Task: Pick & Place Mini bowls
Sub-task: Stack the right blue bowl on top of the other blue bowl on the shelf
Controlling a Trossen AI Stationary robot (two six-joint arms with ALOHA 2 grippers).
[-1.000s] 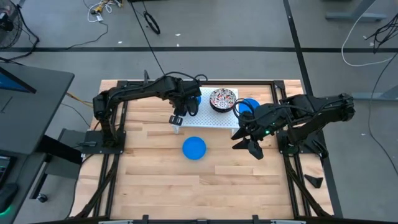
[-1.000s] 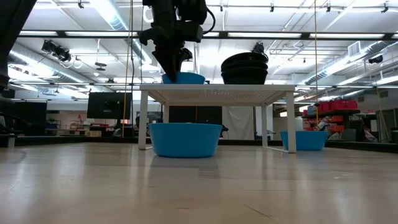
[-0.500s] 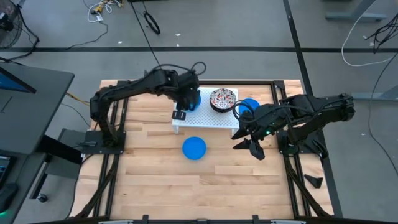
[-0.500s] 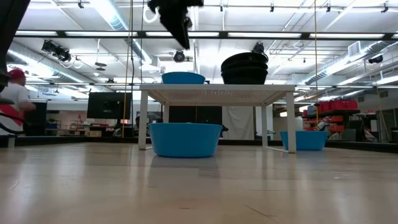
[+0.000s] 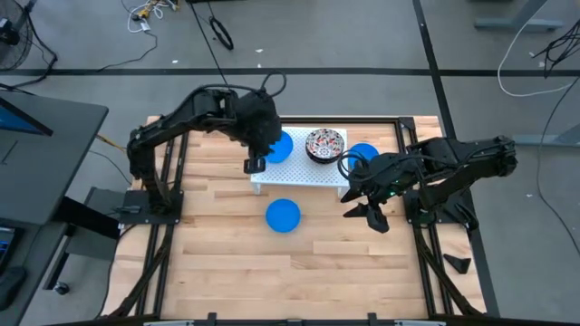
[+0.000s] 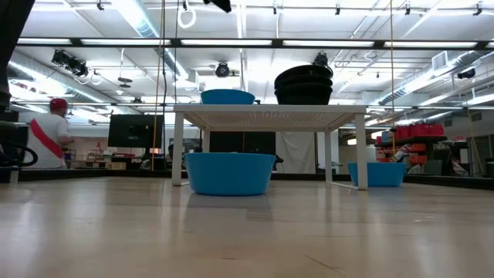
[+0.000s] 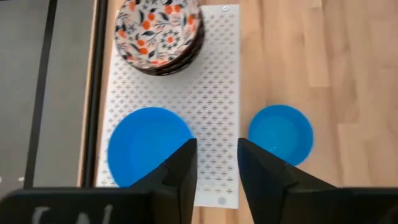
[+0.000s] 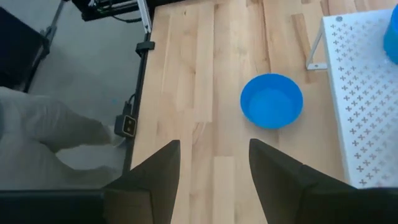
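A white perforated rack (image 5: 299, 170) stands on the wooden table. On its left end sits one blue mini bowl (image 5: 279, 145) (image 7: 149, 146). A stack of patterned mini bowls (image 5: 324, 143) (image 7: 158, 31) sits on its right end. A second blue bowl (image 5: 284, 215) (image 8: 272, 101) rests on the table in front of the rack, and a third (image 5: 364, 152) beside the rack's right end. My left gripper (image 5: 255, 165) (image 7: 217, 165) hangs open high above the rack's left end, holding nothing. My right gripper (image 5: 370, 215) (image 8: 214, 168) waits open, raised over the table to the right of the rack.
Bare wooden table lies in front of the rack and along the near edge. The dark frame rails (image 5: 172, 226) run along both sides of the table. In the low view a person (image 6: 50, 139) stands in the room behind.
My left gripper has risen from the blue bowl on the rack's left end, going straight up and a little toward the table's left. In the low view it is now almost out of the top. The bowl stays on the rack.
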